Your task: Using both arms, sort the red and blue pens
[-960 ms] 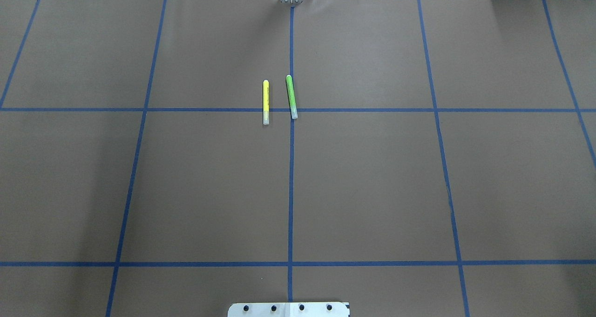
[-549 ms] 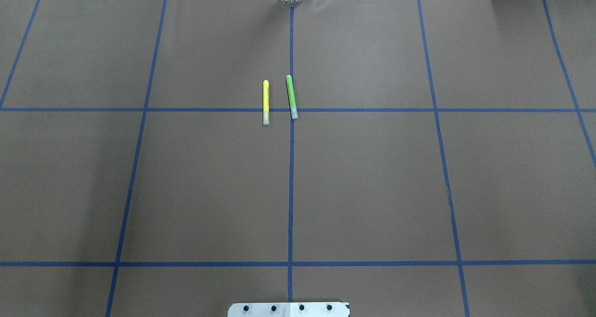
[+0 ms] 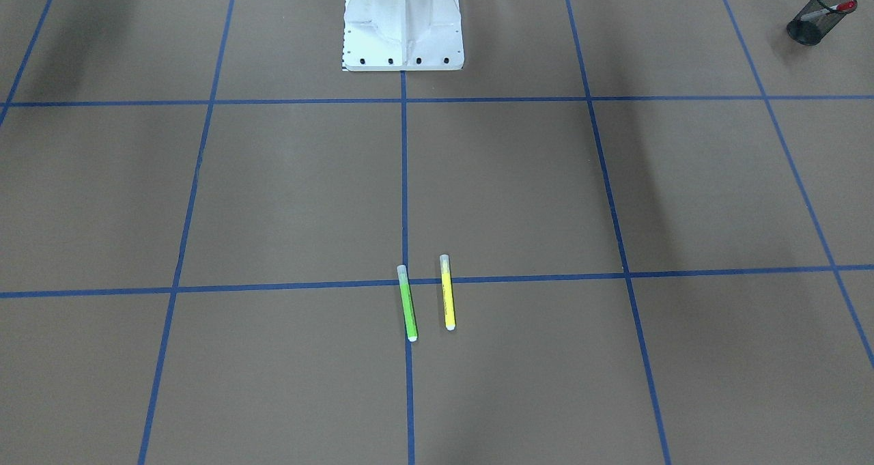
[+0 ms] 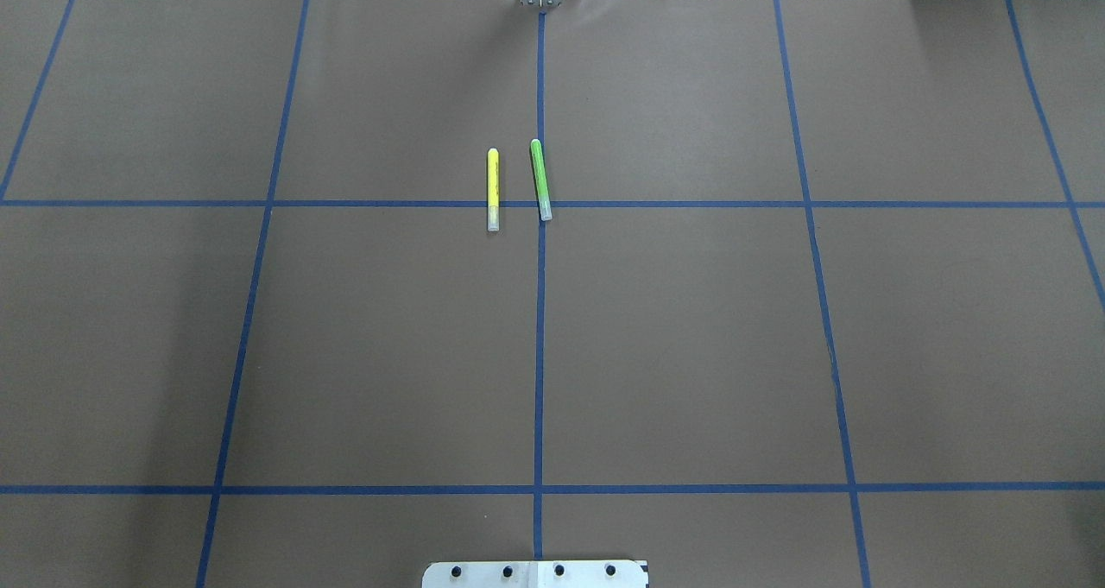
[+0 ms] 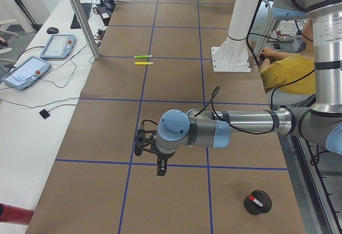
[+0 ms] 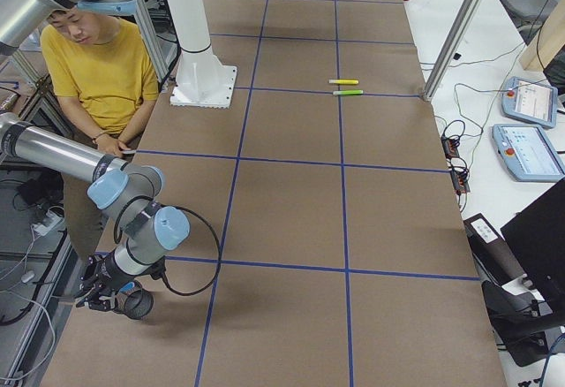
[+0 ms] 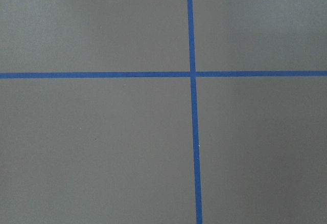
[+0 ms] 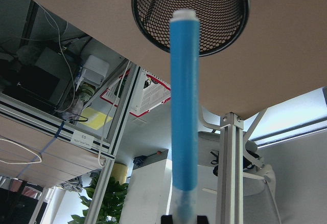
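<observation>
The right tool [image 8: 182, 219] pinches the blue pen [image 8: 184, 106] by its clear cap, its long axis running white end first toward the mesh cup [image 8: 148, 19] close ahead, near the tabletop's [image 8: 286, 40] edge.

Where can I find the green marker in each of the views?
Exterior front-facing: green marker, lower centre.
Overhead exterior: upper centre.
Exterior left: upper, left of centre.
Exterior right: upper, right of centre.
Left wrist-mounted: not in it.
Right wrist-mounted: not in it.
Shared landmark: the yellow marker lying beside it.
</observation>
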You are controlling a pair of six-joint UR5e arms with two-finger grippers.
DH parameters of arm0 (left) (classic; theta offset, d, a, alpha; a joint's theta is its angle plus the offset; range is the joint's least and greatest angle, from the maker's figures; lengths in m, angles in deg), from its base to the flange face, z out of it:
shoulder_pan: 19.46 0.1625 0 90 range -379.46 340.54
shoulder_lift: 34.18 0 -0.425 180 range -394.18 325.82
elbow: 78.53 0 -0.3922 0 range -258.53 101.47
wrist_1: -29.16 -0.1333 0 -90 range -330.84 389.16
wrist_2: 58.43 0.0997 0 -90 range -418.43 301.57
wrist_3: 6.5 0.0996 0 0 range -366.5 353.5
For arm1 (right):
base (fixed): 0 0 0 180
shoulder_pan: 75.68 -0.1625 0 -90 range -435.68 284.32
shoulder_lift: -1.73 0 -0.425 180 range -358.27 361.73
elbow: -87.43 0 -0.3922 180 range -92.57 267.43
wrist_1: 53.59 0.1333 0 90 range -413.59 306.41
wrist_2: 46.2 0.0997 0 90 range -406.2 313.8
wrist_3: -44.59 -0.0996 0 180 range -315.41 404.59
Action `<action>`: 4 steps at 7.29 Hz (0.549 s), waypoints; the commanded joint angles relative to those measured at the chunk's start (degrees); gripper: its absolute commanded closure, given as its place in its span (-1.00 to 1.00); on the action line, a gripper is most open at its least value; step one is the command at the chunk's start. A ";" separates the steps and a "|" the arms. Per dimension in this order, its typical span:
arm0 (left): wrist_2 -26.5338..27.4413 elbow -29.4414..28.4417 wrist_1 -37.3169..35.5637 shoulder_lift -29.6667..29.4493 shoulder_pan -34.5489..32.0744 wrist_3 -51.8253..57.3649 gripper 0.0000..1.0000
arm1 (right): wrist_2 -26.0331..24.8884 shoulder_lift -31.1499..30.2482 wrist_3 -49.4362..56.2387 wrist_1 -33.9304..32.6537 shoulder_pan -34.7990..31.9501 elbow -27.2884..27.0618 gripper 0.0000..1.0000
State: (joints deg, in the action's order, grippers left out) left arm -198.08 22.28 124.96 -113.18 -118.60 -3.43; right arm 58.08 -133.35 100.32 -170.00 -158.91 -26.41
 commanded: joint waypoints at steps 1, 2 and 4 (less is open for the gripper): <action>0.00 0.00 0.00 -0.01 0.00 0.00 -0.99 | 1.89 -0.01 -1.32 0.04 0.00 1.51 1.00; 0.00 0.00 0.00 -0.01 0.00 0.00 -0.99 | 3.55 -0.01 -1.32 0.04 0.00 2.13 1.00; 0.00 0.00 0.00 0.07 0.00 0.00 -0.99 | 4.27 0.61 -1.93 0.13 0.09 2.57 1.00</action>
State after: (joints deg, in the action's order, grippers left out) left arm -198.09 22.28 124.96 -113.18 -118.60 -3.43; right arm 61.85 -133.13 98.69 -169.94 -158.89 -24.25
